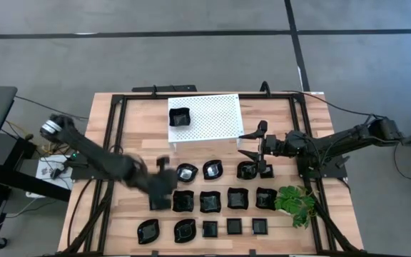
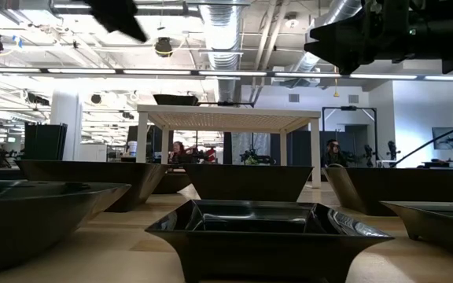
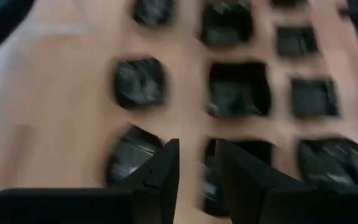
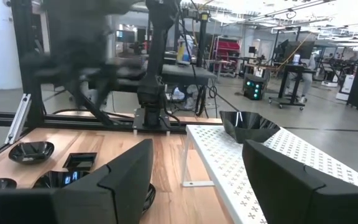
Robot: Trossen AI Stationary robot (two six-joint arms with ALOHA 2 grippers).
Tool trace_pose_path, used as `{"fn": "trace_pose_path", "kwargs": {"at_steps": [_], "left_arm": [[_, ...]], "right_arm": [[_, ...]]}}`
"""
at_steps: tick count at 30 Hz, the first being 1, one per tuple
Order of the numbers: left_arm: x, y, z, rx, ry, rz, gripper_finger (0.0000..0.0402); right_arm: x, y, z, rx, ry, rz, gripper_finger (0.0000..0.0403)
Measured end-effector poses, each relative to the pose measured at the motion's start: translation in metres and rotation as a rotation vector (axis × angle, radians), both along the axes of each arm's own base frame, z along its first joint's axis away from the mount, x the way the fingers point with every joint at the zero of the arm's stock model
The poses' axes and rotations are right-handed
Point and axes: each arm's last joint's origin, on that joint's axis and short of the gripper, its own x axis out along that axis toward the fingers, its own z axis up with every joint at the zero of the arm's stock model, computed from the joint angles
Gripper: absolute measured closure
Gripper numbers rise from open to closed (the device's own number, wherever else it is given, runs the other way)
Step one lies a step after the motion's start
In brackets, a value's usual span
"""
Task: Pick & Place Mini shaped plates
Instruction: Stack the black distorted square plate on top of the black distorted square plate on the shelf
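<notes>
Left gripper (image 1: 161,191) over the worktop (image 1: 138,128), slightly parted, empty; right gripper (image 1: 250,144) wide, empty.
Pale wood planks carry black mini shaped plates (image 1: 210,201); an open-plan workshop lies behind.

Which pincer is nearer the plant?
Right. The right pincer hangs just above and left of the plant in the high view; the left pincer is far across the plates.

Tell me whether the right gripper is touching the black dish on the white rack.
Apart. In the high view the right gripper hangs open beside the white rack, while the black dish sits at the rack's opposite end, with bare rack between them.
</notes>
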Motion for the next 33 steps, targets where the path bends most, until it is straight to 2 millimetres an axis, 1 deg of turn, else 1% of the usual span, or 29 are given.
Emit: {"fn": "trace_pose_path", "kwargs": {"at_steps": [4,7,10,15,21,30,33], "left_arm": [[0.006,-0.041,-0.038,-0.060,0.051,0.007,0.0296],[0.012,-0.062,-0.060,-0.070,0.044,-0.021,0.0296],[0.019,-0.071,-0.078,-0.101,0.045,0.004,0.0296],[0.023,-0.075,-0.098,-0.125,0.095,0.041,0.0296],[0.024,-0.076,-0.108,-0.108,0.115,0.053,0.0296],[0.024,-0.075,-0.109,-0.114,0.115,0.071,0.0296],[0.024,-0.075,-0.109,-0.124,0.116,0.086,0.0296]], "right_arm": [[0.000,0.000,0.000,0.008,-0.001,0.001,0.0159],[0.000,0.000,0.000,0.008,-0.001,0.001,0.0159],[0.000,0.000,0.000,0.008,-0.001,0.001,0.0159],[0.000,0.000,0.000,0.000,-0.001,0.000,0.0159],[0.000,0.000,0.000,0.000,0.000,0.000,0.0159],[0.000,0.000,0.000,0.001,-0.001,0.000,0.0159],[0.000,0.000,0.000,0.029,-0.004,0.002,0.0159]]}}
